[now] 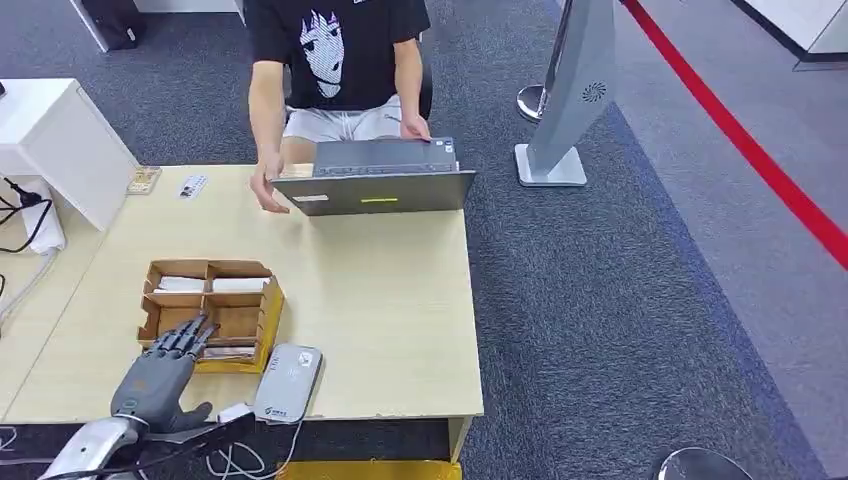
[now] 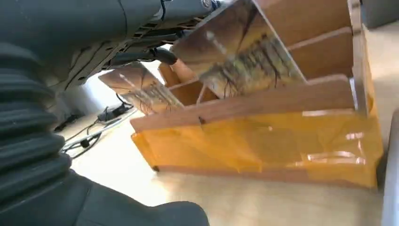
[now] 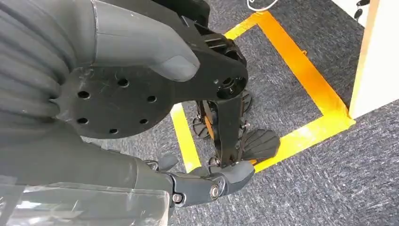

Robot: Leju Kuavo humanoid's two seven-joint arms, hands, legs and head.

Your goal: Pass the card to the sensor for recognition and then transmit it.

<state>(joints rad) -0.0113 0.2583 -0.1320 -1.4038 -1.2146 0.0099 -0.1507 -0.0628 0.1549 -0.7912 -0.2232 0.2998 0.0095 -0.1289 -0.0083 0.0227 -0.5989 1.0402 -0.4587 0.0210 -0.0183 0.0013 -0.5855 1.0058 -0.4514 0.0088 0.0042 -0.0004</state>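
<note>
Your head view gives the layout: the left hand (image 1: 160, 372) reaches over the near compartments of the one brown cardboard divider box with a yellow front wall (image 1: 262, 325), fingers stretched forward and slightly apart, tips well past the box's near rim; you cannot tell from here whether they touch a card. One grey flat card sensor (image 1: 288, 381) lies just beside the box on the light wooden table (image 1: 400, 300), near the front edge. Four compartments show, the two far ones each holding a pale stack. One person in a black printed T-shirt (image 1: 335, 45) sits at the far side behind one grey laptop (image 1: 385, 178). The left wrist view adds what the head view misses: two glossy brown-patterned cards (image 2: 240, 56) stand tilted in the box, a second card (image 2: 139, 84) further in, and the dark fingers (image 2: 155, 49) sit right at the nearer card's top edge; whether they pinch it you cannot tell. The right wrist view has the right hand (image 3: 207, 183) hanging over grey carpet (image 3: 329, 188) with yellow floor tape (image 3: 301, 70), fingers only slightly bent, holding nothing.
</note>
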